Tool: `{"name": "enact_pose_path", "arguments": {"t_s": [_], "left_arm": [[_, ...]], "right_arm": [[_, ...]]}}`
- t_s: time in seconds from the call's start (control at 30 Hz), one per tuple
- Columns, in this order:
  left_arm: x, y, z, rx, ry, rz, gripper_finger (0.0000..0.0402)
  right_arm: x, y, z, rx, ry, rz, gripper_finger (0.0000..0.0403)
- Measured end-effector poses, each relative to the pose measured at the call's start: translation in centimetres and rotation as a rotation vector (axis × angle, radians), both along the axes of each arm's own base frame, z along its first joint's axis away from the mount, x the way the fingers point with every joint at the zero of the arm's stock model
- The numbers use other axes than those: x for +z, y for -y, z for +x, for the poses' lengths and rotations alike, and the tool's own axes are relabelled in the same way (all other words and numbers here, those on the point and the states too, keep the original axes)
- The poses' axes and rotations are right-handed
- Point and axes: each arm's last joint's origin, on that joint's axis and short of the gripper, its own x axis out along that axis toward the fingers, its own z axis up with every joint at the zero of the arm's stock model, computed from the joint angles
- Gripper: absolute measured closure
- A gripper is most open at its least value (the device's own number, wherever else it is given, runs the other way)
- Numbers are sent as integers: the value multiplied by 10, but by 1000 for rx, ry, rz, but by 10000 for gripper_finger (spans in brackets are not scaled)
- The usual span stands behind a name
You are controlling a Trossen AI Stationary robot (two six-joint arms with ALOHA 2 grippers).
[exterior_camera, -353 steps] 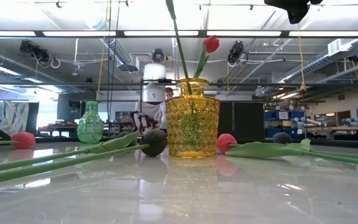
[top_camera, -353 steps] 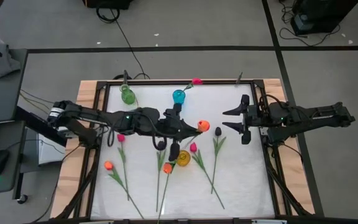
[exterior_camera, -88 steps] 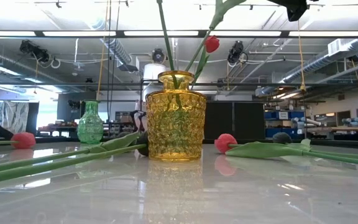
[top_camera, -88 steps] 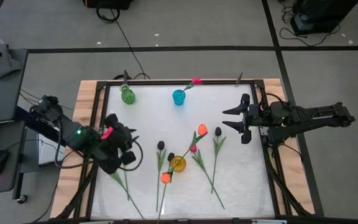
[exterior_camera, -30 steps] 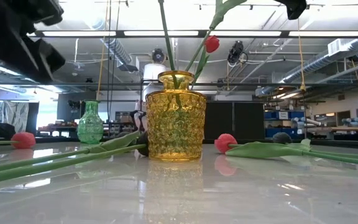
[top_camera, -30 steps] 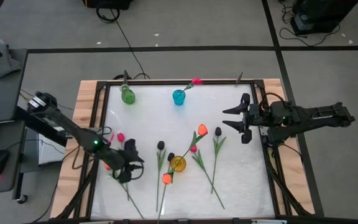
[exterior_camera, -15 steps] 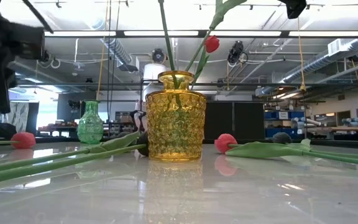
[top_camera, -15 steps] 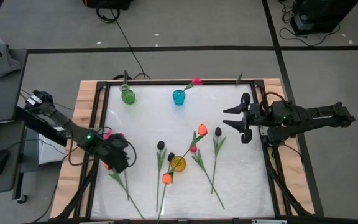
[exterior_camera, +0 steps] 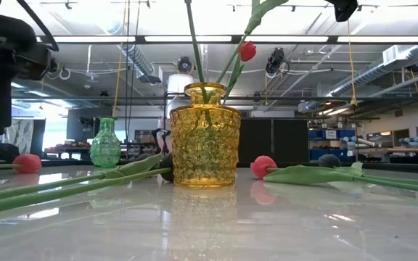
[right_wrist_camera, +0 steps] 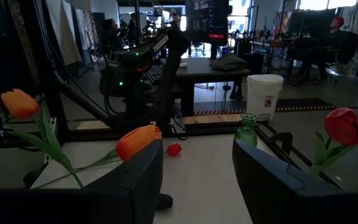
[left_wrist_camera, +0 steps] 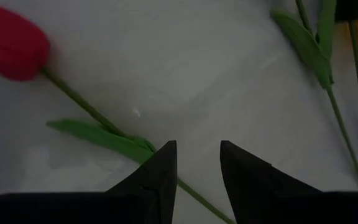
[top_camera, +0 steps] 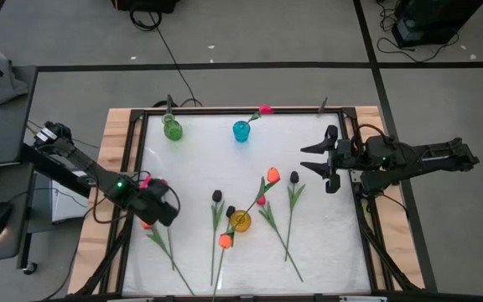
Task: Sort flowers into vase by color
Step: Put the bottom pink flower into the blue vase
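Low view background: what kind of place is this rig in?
Likely a robotics lab or workshop: exposed ceiling ducts, strip lights, and workbenches with a white bin behind the table.

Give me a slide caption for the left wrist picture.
Left hand, fingers parted, poised over the green stem of a red tulip lying on the white table.

My two arms are black, jointed and slim, each with a small green light (mine glow near the wrist). Thin cables trail from my left arm. Each tool [top_camera: 164,216] [top_camera: 329,160] ends in two dark, tapered fingers [left_wrist_camera: 157,180].
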Motion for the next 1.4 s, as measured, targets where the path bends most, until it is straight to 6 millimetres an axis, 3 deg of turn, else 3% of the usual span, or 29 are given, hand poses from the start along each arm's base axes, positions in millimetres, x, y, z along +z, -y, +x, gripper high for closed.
{"name": "enact_pose_path", "arguments": {"t_s": [0.63,1.4], "left_arm": [[-11,0,-1,399,-138,-142,273],[-41,6,24,504,-261,-125,273]], "right_arm": [[0,0,0,1,0,0,200],[0,0,0,1,0,0,200]]}}
